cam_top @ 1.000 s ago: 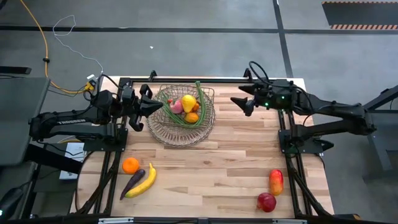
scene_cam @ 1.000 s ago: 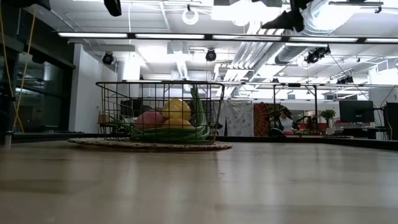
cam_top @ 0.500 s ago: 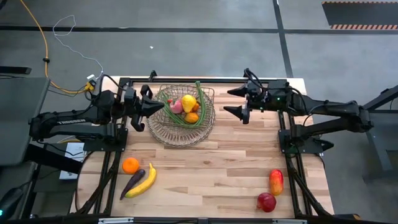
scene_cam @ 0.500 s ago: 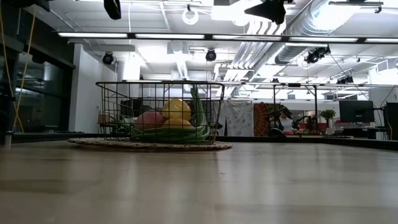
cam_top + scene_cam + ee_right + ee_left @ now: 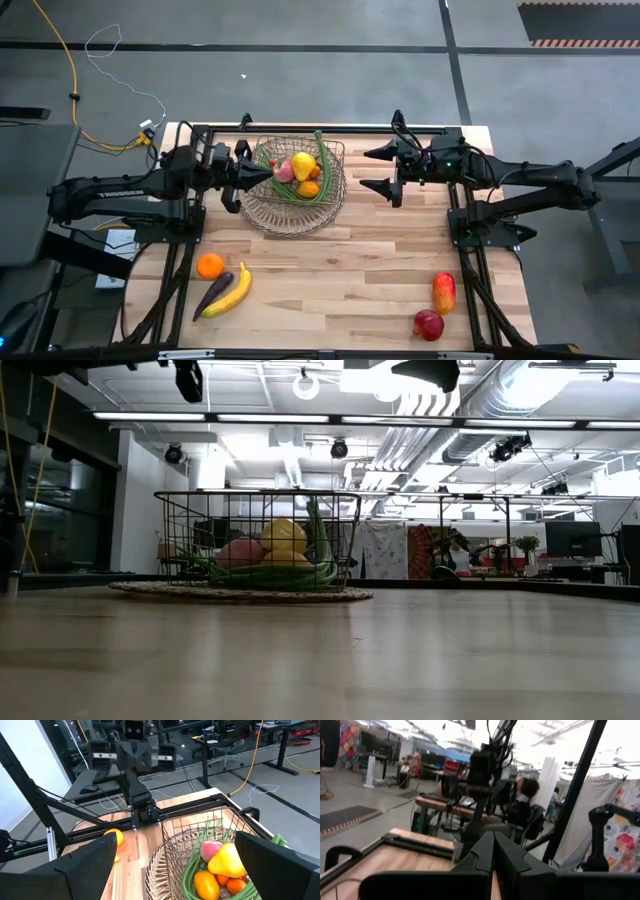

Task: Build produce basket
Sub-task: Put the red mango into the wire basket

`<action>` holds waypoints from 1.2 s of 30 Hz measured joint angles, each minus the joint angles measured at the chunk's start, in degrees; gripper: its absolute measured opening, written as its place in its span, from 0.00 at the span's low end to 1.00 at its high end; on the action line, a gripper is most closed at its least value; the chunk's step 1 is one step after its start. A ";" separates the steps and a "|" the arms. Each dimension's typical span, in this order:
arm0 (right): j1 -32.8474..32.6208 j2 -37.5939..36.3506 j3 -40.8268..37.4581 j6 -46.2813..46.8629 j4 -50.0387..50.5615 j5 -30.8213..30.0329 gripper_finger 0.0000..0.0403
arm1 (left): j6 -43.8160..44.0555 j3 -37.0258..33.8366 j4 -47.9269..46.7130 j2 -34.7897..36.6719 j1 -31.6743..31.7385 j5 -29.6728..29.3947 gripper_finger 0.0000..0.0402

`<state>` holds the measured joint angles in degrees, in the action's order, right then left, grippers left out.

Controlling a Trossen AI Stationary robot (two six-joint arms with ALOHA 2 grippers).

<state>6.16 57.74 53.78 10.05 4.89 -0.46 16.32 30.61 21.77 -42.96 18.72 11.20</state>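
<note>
The wire basket (image 5: 293,205) stands on a woven mat at the table's far middle. It holds a yellow fruit (image 5: 303,163), a pink fruit, small orange pieces and long green beans (image 5: 322,165). In the right wrist view the basket (image 5: 186,836) shows with the same produce. My left gripper (image 5: 268,172) is shut and hangs high over the basket's left rim, empty; it shows shut in its own view (image 5: 493,854). My right gripper (image 5: 375,169) stands open to the right of the basket, high above the table, pointing at it. Both show at the low view's top edge (image 5: 187,378) (image 5: 430,370).
At the near left lie an orange (image 5: 209,265), a purple eggplant (image 5: 213,293) and a banana (image 5: 233,291). At the near right lie a red-yellow fruit (image 5: 444,291) and a red apple (image 5: 428,324). Bare wood spreads between them. A person sits beyond the table (image 5: 524,795).
My right gripper has moved toward the basket and rolled about its own axis, so its two open fingers now lie spread level, side by side. The basket and the produce have not moved.
</note>
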 joint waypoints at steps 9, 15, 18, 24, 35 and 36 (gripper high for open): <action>-0.78 0.00 0.00 0.01 0.01 -0.06 0.98 | -1.45 0.00 0.29 -2.90 0.00 0.14 0.00; -0.78 -0.04 0.00 12.43 3.80 0.79 0.98 | 1.52 0.00 0.32 -2.91 -0.02 3.76 0.00; -1.61 -0.04 0.00 23.73 11.74 4.06 0.98 | 2.90 0.00 0.29 -2.91 -0.03 5.80 0.00; -8.58 0.52 0.02 47.09 36.66 10.56 0.98 | 2.73 0.00 0.30 -2.91 0.02 6.21 0.00; -34.16 1.97 -7.91 97.85 52.73 16.87 0.98 | -1.53 0.00 0.29 -2.91 1.45 5.92 0.00; -35.76 1.93 -9.35 101.07 52.65 17.41 0.98 | -1.53 0.00 0.33 -2.91 1.75 6.17 0.00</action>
<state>-29.59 59.66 44.43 111.13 57.55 16.95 14.79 30.61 22.09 -45.87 20.47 17.37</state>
